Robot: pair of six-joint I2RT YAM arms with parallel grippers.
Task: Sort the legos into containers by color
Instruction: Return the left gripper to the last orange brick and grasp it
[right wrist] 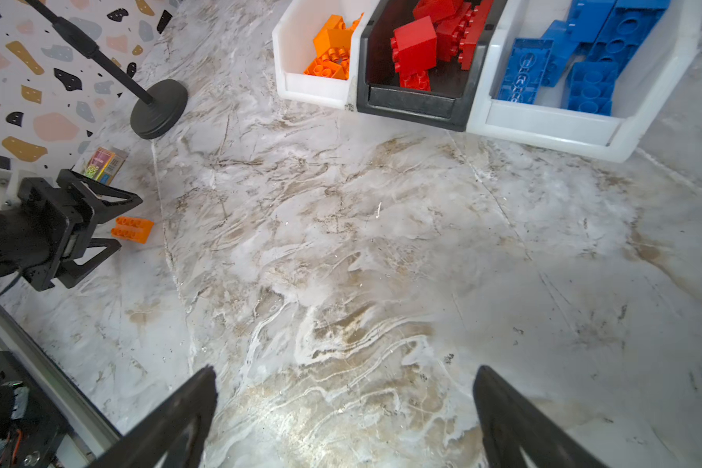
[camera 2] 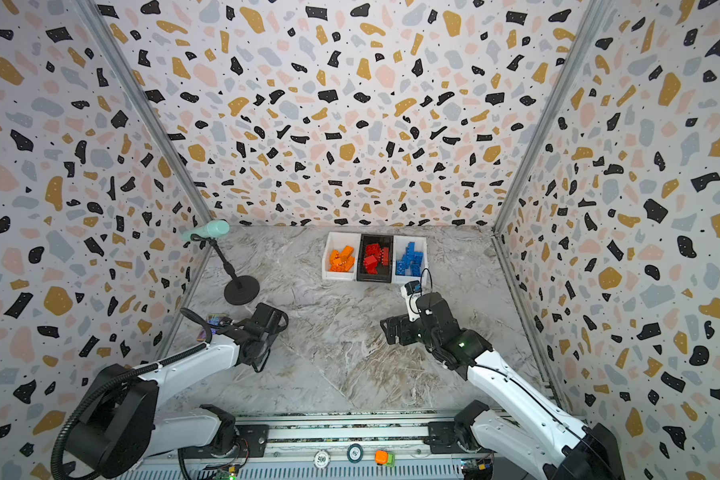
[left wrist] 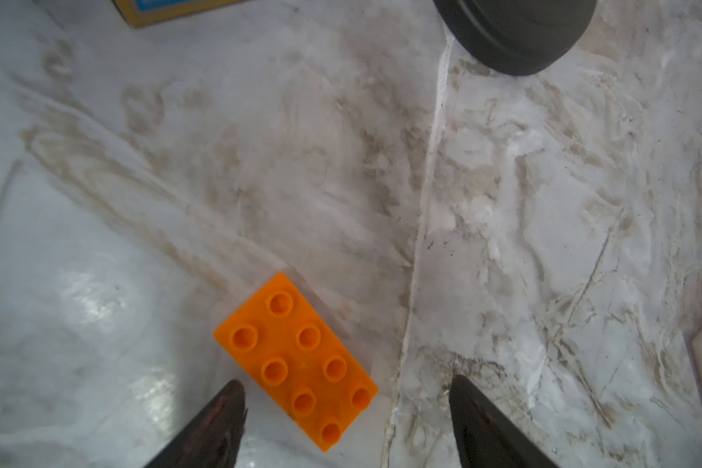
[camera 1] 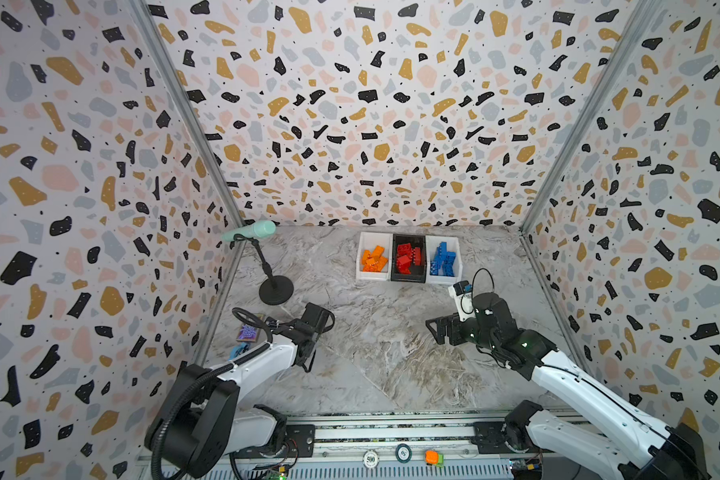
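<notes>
Hovering low over the marble tabletop [left wrist: 544,202], the left gripper [left wrist: 347,385] has its jaws apart and grasps nothing. One orange 2x4 brick [left wrist: 296,366] lies flat, studs up, between the fingertips, skewed, closer to one finger [left wrist: 219,421]; contact cannot be told. The right gripper [right wrist: 343,370] is spread wide, empty. Bins in a top view: left white bin [camera 1: 374,274] holds orange legos [camera 1: 373,258], black bin [camera 1: 408,277] holds red legos [camera 1: 408,255], right white bin [camera 1: 441,279] holds blue legos [camera 1: 442,259].

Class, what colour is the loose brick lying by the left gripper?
The brick is orange, clearest in the left wrist view.
</notes>
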